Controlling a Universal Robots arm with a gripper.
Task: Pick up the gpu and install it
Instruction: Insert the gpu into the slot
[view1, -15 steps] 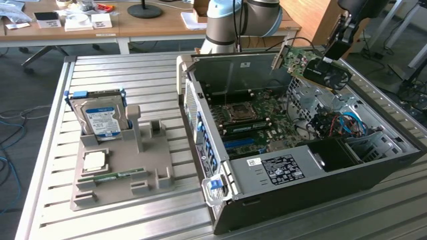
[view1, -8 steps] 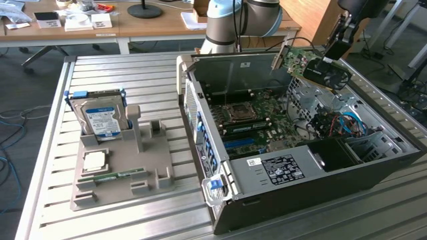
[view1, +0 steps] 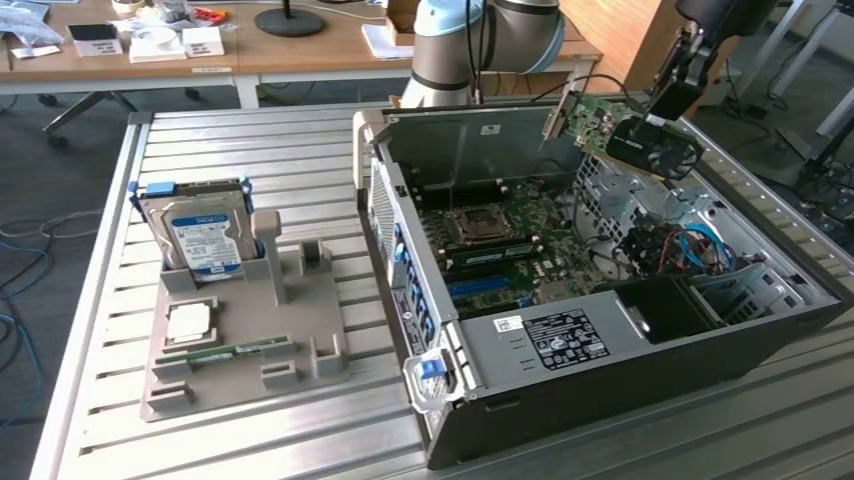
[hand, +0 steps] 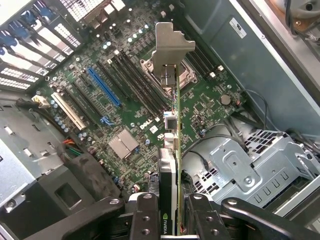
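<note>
Dark end effector (hand: 170, 220) fingers are clamping narrowly on both faces of the gpu (hand: 171, 165), which is hanging edge-on in the air above the open computer case (view1: 747, 330), over its motherboard (hand: 115, 100), silver bracket (hand: 170, 45) at the card's far end; the case is lying on the slatted counter (view1: 267, 440)

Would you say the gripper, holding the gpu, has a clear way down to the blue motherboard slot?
Probably yes: the gripper holds the gpu above the open case, and nothing covers the blue slot.
</note>
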